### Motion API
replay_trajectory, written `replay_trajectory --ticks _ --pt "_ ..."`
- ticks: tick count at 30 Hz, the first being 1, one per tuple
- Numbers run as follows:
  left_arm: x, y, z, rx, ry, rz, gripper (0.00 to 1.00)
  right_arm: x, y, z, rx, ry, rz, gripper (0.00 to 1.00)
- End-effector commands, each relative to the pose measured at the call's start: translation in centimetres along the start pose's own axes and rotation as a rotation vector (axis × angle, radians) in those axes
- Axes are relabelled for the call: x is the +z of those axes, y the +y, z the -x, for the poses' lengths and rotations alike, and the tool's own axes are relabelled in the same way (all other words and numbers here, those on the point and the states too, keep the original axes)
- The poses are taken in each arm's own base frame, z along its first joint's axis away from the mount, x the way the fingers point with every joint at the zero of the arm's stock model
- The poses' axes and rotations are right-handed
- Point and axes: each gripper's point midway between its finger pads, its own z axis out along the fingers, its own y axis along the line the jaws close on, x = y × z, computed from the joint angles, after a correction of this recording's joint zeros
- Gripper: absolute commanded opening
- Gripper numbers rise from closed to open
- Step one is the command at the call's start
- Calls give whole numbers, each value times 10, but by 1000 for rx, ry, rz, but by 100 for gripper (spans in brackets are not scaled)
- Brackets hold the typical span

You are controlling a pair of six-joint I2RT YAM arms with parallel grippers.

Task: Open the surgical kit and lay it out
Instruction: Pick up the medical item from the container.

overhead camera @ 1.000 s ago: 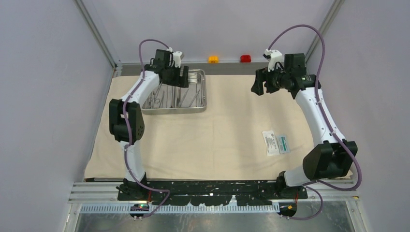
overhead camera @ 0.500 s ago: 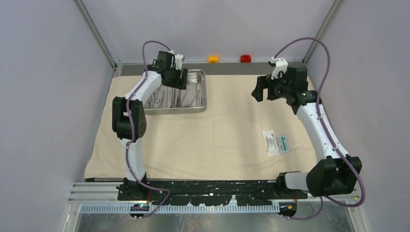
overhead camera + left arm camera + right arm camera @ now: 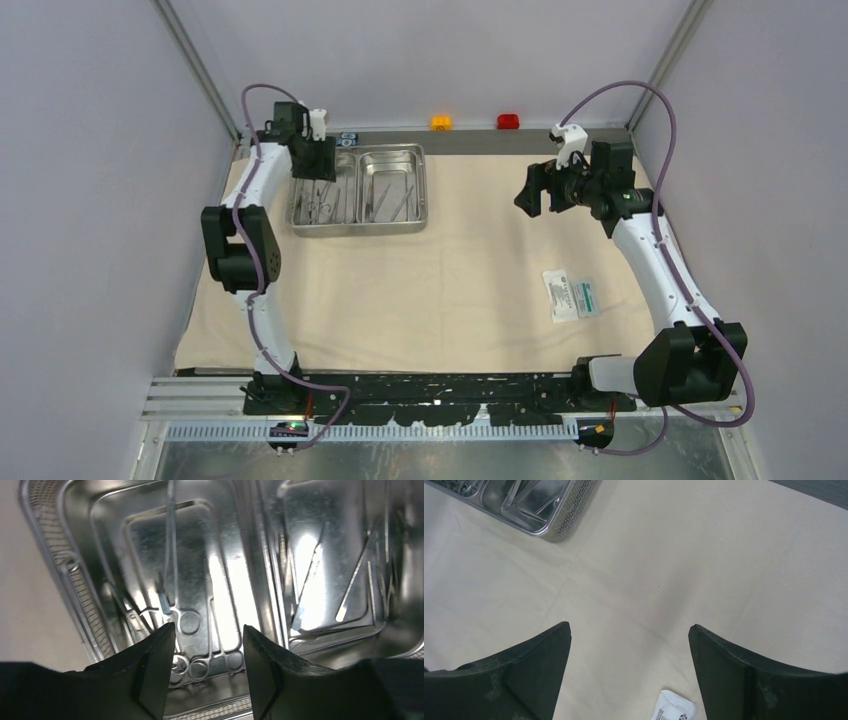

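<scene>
**Top view, read left to right.** The left gripper (image 3: 318, 160) has shifted from above the middle of the shiny steel two-compartment tray (image 3: 357, 231) to the tray's far left corner. Its jaws have narrowed to roughly half open. In the left wrist view they hold nothing and frame the slim metal ring-handled forceps (image 3: 186, 621) lying in the left compartment. On this evidence the arm appears to be lining up on a first instrument to lift out.

The left arm stands folded along the left edge of the large beige cloth wrap (image 3: 450, 280), with its forearm reaching toward the far left corner and its wrist pointing down. Thin straight tools (image 3: 352, 582) lie in the tray's right compartment. The tray sits at the cloth's far left corner. The cloth is spread flat, so opening looks done and laying-out barely begun.

The small white-and-green packet (image 3: 571, 296) lies on the cloth near its right edge, unmoved. The right gripper (image 3: 531, 189) has opened to its widest and is empty, hovering over bare cloth near the far edge, right of centre. Its elbow has sunk toward the near right corner.
</scene>
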Motion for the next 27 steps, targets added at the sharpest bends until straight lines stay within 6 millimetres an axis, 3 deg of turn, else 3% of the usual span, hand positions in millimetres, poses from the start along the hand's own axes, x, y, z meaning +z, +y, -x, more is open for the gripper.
replay_trajectory --ticks 1,3,5,12,27 --pt "-16 29 11 -31 -3 40 52 1 3 4 -34 -25 28 92" --pt "-9 33 10 -36 22 44 51 2 4 3 -33 -22 34 92" --pt "0 54 4 -70 49 70 50 2 4 1 -33 -18 35 92" --pt "27 71 -1 -68 96 116 46 4 4 -5 -33 -5 39 92" --pt "60 76 -23 -93 170 107 35 13 4 -15 -18 38 67 92"
